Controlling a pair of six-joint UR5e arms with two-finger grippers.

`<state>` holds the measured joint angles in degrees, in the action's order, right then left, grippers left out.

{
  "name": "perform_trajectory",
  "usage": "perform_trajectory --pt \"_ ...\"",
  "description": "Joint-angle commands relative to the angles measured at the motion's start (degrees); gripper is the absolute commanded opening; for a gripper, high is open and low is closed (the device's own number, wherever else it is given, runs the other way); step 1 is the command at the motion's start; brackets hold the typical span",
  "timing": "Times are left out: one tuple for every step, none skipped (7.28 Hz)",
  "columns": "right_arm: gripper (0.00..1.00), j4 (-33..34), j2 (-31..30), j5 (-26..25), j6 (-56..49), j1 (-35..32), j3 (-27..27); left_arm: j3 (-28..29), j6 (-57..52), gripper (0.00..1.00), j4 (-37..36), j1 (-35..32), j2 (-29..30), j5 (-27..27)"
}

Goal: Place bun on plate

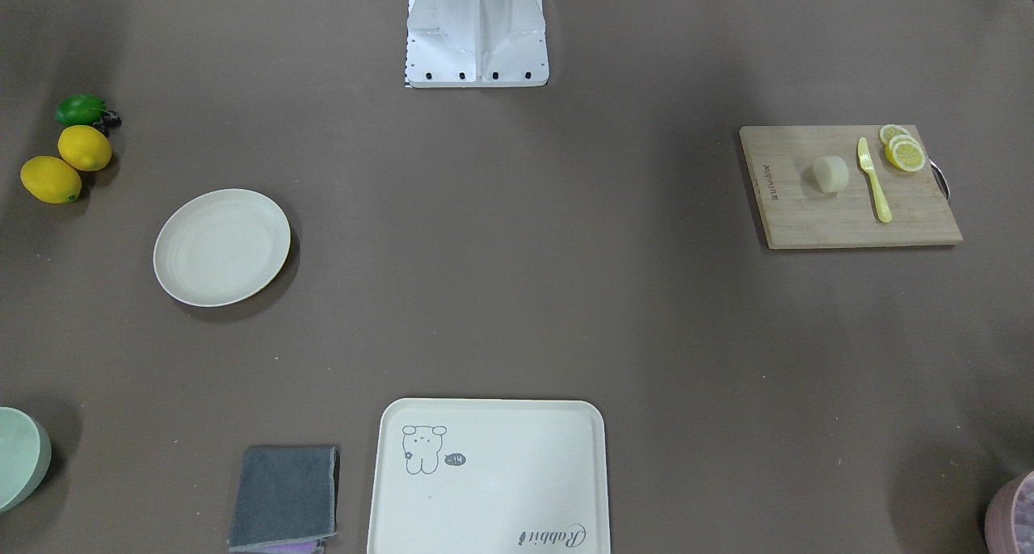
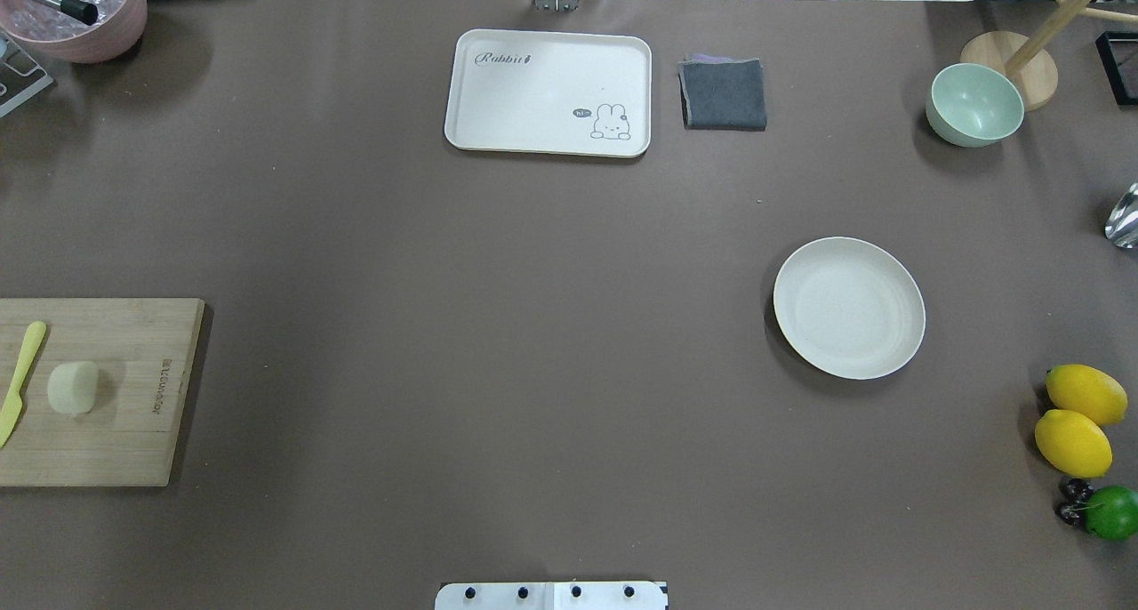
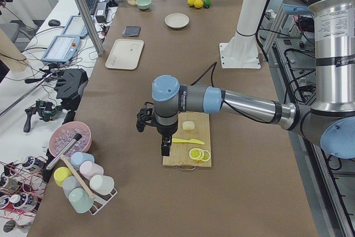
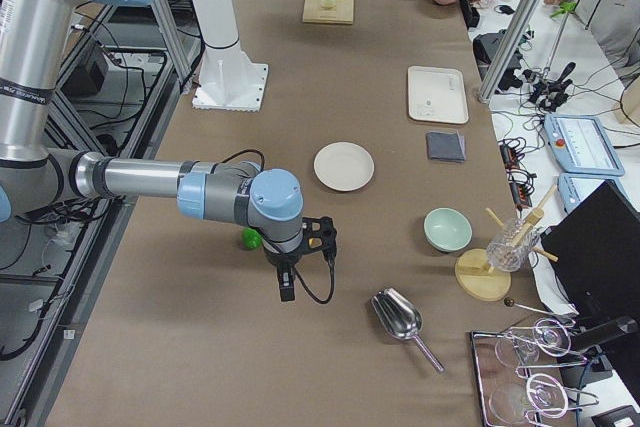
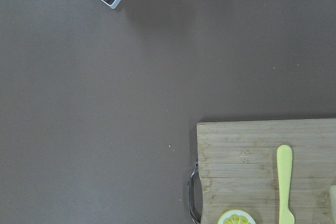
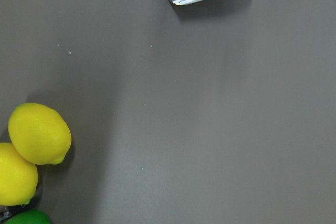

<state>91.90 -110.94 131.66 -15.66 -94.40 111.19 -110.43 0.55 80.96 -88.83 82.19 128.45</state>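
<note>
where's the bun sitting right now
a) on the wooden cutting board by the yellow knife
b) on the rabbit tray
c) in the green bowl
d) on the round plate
a: the bun lies on the cutting board, just beside the yellow knife, while the plate far across the table has nothing on it.

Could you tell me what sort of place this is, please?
Likely a robotics lab: a silver, blue-jointed robot arm over a brown-covered table, with a white bench of cables and tablets beside it.
</note>
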Motion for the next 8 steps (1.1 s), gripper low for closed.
perform_trajectory --pt "1.00 -14.0 -0.1 5.9 1.1 0.0 -2.6 -0.9 0.3 0.97 0.1 -0.2 2.4 0.1" --pt "1.00 -17.2 0.5 6.2 2.2 0.0 -2.6 -1.6 0.3 0.97 0.2 -0.3 4.1 0.0" --pt "1.00 -18.1 1.4 6.8 7.4 0.0 -1.9 0.0 0.5 0.97 2.5 -0.2 9.3 0.0" --pt "1.00 -17.8 3.5 8.8 13.6 0.2 -1.9 0.0 -0.2 0.97 3.9 -0.5 9.4 0.6" --pt "1.00 -17.9 4.8 10.4 18.7 2.5 -1.7 -0.1 0.1 0.97 5.2 -0.6 8.5 4.1" --pt "1.00 -18.5 5.6 9.2 24.7 6.8 -0.5 0.6 0.2 0.97 9.6 -0.6 6.4 11.9" --pt "1.00 -20.5 6.2 6.9 30.1 10.5 -0.4 1.1 0.4 0.97 15.0 -0.6 3.5 14.3" --pt "1.00 -24.4 7.7 4.0 39.6 16.4 -0.4 1.0 0.6 0.97 19.2 -0.6 2.0 14.2"
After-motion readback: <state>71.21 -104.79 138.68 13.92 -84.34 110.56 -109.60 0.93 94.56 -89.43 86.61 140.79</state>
